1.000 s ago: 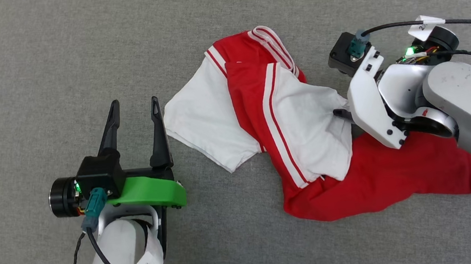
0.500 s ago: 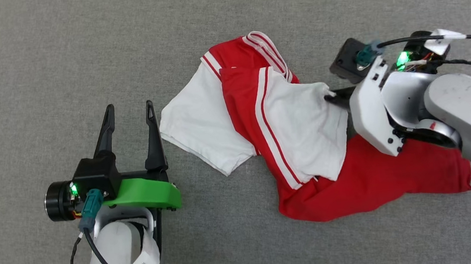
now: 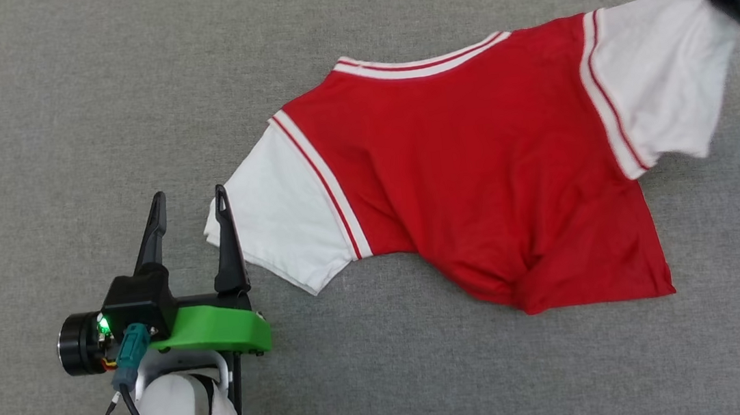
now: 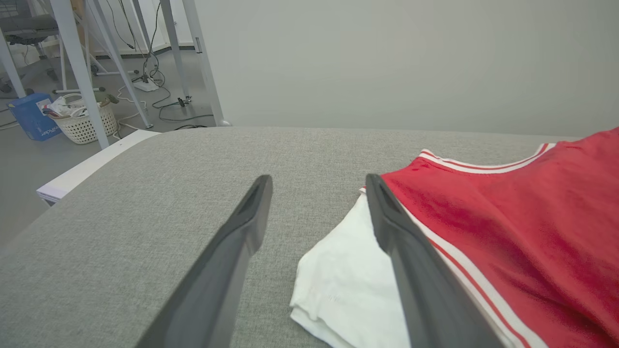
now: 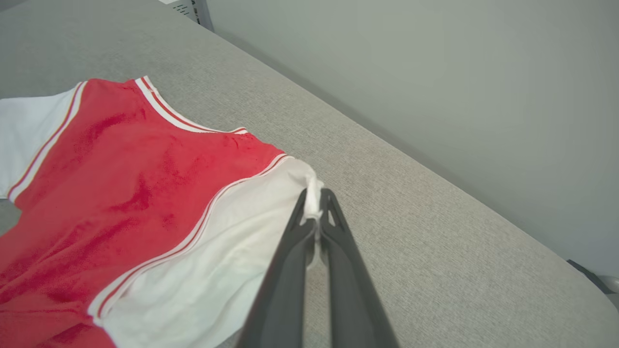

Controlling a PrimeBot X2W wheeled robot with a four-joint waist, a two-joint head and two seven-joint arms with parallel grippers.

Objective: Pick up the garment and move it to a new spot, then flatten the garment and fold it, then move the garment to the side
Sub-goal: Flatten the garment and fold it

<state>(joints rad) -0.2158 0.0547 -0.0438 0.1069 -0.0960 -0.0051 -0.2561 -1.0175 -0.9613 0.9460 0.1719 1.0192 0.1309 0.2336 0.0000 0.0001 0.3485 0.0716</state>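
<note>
While the right gripper (image 5: 315,193) holds one end of the garment (image 3: 477,175), the other end lies loose beside the left gripper (image 3: 190,193). The right fingers (image 5: 290,270) are pressed together on a pinch of the right sleeve (image 3: 658,67), at its outer edge, and that sleeve hangs lifted off the grey worktop (image 3: 124,89). The left fingers (image 4: 232,261) stand apart and hold nothing.

The garment lies opened out in the middle of the worktop, collar away from the robot and hem toward it. Its long axis runs sleeve to sleeve across the head view, rising toward the held end. The red body is not yet flat: it dips and creases near the hem, whose left part is drawn in and up.

The left sleeve (image 3: 275,224) rests on the worktop just to the right of the left gripper. Its outer edge reaches the inner finger, though I cannot tell whether they touch. In the left wrist view a corner of the sleeve shows in the gap between the fingers.

This looks like the flattening step. The left arm is plainly the nearer to the free sleeve. Its likely move is a short reach rightward to take that edge, then a pull leftward along the sleeve-to-sleeve line against the right arm's hold.
</note>
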